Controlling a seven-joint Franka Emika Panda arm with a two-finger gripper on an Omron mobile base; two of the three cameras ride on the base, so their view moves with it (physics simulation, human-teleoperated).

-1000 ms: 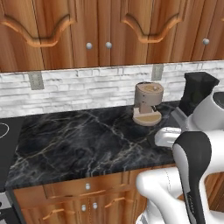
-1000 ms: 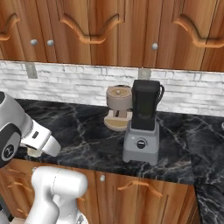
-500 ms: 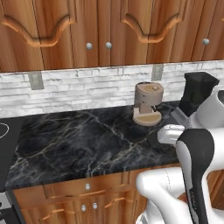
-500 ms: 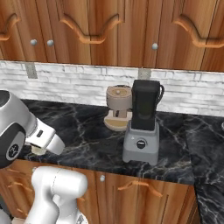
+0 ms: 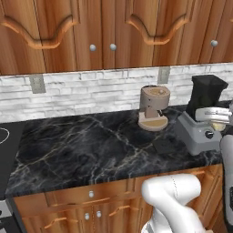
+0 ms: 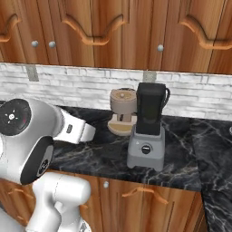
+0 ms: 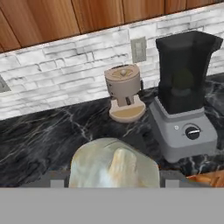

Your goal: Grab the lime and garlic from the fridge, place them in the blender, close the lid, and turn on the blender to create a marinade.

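Hand view: gripper (image 7: 113,183) holds a pale, bulbous whitish thing, the garlic (image 7: 114,168), between its jaws, which stand fairly wide around it; the finger tips show as small grey stubs at either side of the bulb. Beyond it, the blender (image 7: 186,98) stands on the black marble counter (image 7: 39,140), its grey base with a round black knob facing the camera and its tall dark jar upright, open at the top. A dim greenish shape shows inside the jar, likely the lime (image 7: 180,80), though it is too faint to be sure. Just left of the blender sits the tan coffee machine (image 7: 124,92), near the white brick backsplash (image 7: 65,70) with an outlet plate above it. Left base view: a small flat black lid (image 5: 164,144) lies on the counter between the coffee machine and the blender base, just apart from both. Right base view: the blender stands just right of the coffee machine, under the wooden wall cabinets (image 6: 113,31), with the arm's white links low at left.
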